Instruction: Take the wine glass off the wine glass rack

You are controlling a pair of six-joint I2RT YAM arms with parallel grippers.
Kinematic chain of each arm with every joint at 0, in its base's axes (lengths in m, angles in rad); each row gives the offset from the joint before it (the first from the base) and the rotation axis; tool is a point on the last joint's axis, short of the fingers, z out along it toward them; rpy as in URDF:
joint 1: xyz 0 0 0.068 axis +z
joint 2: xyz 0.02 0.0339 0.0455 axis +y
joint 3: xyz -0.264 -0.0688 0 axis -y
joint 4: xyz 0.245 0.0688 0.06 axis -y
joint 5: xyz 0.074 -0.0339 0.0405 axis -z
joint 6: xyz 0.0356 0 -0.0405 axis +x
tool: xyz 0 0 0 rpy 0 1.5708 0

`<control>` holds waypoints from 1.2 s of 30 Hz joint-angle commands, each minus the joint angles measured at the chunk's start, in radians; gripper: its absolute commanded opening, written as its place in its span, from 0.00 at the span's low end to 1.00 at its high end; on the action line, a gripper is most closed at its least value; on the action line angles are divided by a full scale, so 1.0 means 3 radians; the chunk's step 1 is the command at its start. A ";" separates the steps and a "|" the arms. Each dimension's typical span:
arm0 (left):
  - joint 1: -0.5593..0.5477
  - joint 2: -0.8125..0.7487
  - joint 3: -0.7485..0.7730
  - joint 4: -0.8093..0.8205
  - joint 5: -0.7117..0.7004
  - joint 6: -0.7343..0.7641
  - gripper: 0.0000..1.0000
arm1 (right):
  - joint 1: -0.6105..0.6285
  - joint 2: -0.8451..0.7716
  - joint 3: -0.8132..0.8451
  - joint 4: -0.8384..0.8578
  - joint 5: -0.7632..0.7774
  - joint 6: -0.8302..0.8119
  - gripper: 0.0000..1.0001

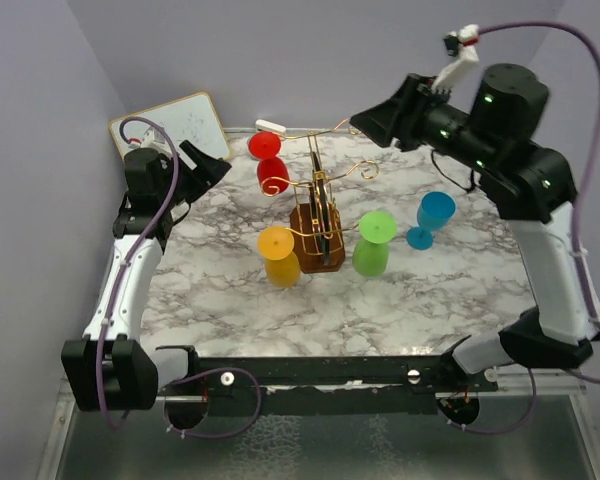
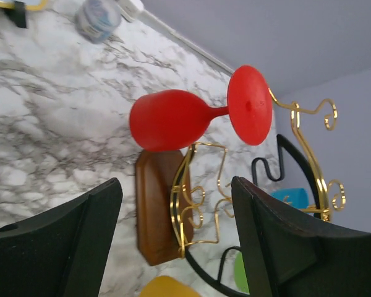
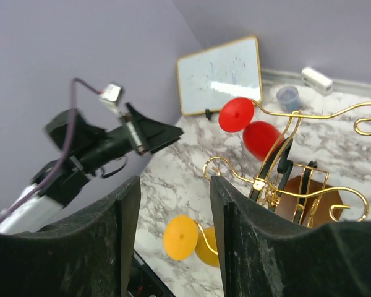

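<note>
Lilac walls close in a white and grey marbled desk [image 1: 430, 300]. At the middle of the top view stands the wine glass rack [image 1: 320, 200], its gold wire arms curling out at several heights from a small brown wooden base [image 1: 317, 252].

A red wine glass [image 1: 274, 177] hangs from an upper arm on the rack's upper-left side, foot above bowl, with the wire passing at its stem. A yellow wine glass [image 1: 279, 258] sits at the rack's lower left and a green wine glass [image 1: 372, 250] at its right. Both are foot-up against low arms, and whether their bowls touch the desk I cannot tell. A blue wine glass [image 1: 435, 212] is on the desk to the right, apart from the rack.

The left claw [image 2: 176, 185] is spread wide and pinches nothing. In its wrist view the red glass and the wooden base show through the gap, beyond the black fingers [image 2: 80, 241] and clear of them. In the top view this claw is left of the red glass, near it but not touching.

The right claw [image 3: 173, 182] is also spread and holds nothing. In the top view it is at the upper right, close to the tip of the rack's topmost arm.

A whiteboard [image 1: 170, 125] leans at the upper left corner, with a small white object [image 1: 270, 126] beside it along the back wall.
</note>
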 commanded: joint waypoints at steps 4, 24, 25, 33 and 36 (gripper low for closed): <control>0.0101 0.0634 -0.0002 0.1323 0.1443 -0.0957 0.70 | 0.0002 -0.0655 -0.0556 -0.0151 0.0098 -0.0186 0.49; 0.0004 0.1425 0.0734 0.1085 0.1612 -0.0816 0.60 | 0.0002 -0.1374 -0.1402 0.0044 0.0254 -0.0112 0.49; -0.0010 0.1449 0.0755 0.1069 0.1612 -0.0804 0.60 | 0.0002 -0.1400 -0.1418 0.0043 0.0262 -0.0110 0.49; -0.0089 0.1629 0.0891 0.1086 0.1587 -0.0823 0.55 | 0.0002 -0.1495 -0.1510 0.0032 0.0315 -0.0102 0.49; -0.0104 0.1680 0.0926 0.1106 0.1582 -0.0839 0.48 | 0.0002 -0.1512 -0.1522 0.0027 0.0348 -0.0105 0.49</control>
